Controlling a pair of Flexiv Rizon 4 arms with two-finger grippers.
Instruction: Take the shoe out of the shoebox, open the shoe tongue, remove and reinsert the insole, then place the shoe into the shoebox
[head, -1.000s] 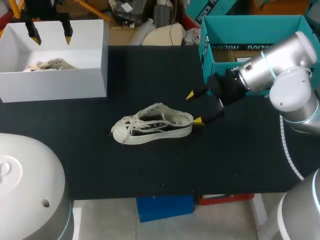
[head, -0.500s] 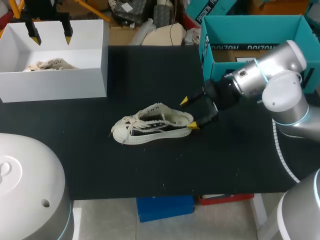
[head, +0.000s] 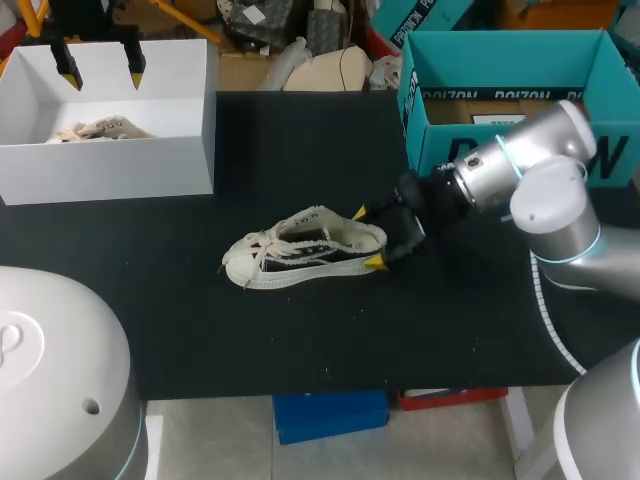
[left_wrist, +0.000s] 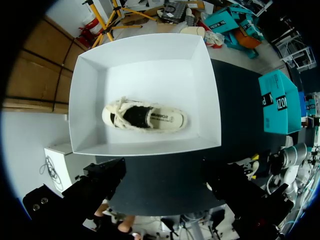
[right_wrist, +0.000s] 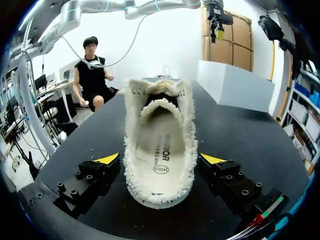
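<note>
A cream low-top shoe (head: 305, 248) lies on its sole on the black table (head: 300, 330), toe to the left. My right gripper (head: 366, 238) is open at its heel, one yellow tip on each side. In the right wrist view the shoe (right_wrist: 160, 150) fills the space between the fingers (right_wrist: 107, 159), its heel toward the camera and the insole showing inside. A white shoebox (head: 110, 165) stands at the back left with a second cream shoe (left_wrist: 145, 116) in it. My left gripper (head: 100, 65) hangs open high above that box, and from its own view the box (left_wrist: 90, 85) lies below.
An open teal box (head: 510, 90) stands at the back right, just behind my right arm. The white shoebox (right_wrist: 235, 85) stands off to the right of the shoe in the right wrist view.
My right gripper has moved left and lower, from beside the heel to straddling it. The shoe and the left arm have stayed where they were.
</note>
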